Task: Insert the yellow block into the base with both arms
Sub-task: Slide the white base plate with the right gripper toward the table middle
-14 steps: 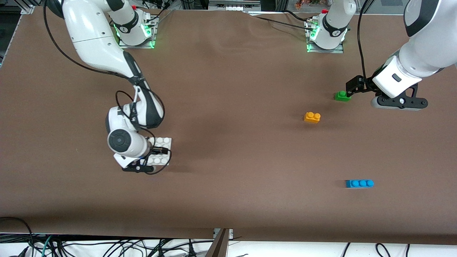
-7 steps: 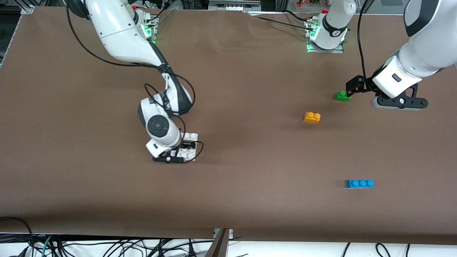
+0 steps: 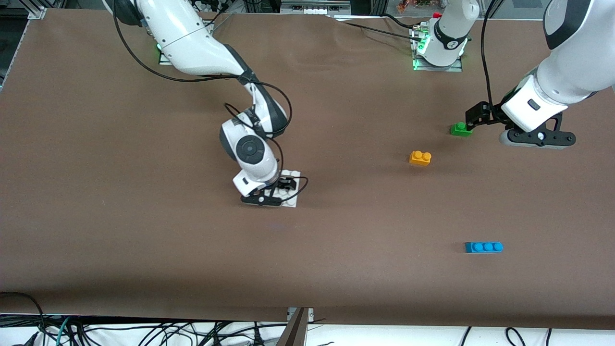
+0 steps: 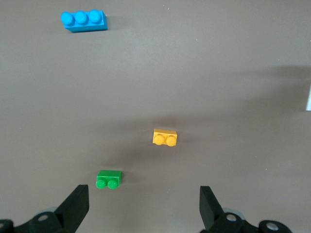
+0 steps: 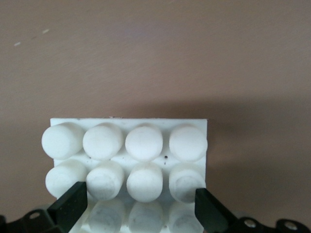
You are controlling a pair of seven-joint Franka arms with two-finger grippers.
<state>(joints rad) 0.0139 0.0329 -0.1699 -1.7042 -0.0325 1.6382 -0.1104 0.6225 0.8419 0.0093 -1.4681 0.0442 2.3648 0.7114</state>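
my right arm point(image 3: 192, 33) reaches to the middle of the table point(image 3: 96, 192), and its right gripper point(image 3: 278, 190) is open around the white base point(image 5: 129, 145), one finger at each side edge. my left arm point(image 3: 567, 57) waits at its own end, the left gripper point(image 4: 143, 206) wide open and holding nothing, over the table near the green brick point(image 3: 460, 129). the yellow block point(image 3: 420, 158) lies free on the table, nearer to the front camera than the green brick and farther than the blue brick point(image 3: 484, 247).

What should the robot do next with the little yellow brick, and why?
Probably the left hand should swing over the yellow block and drop onto it. That hand is open, hanging beside the green brick, and the block lies untouched on the table, while the right hand already has the base between its open fingers.
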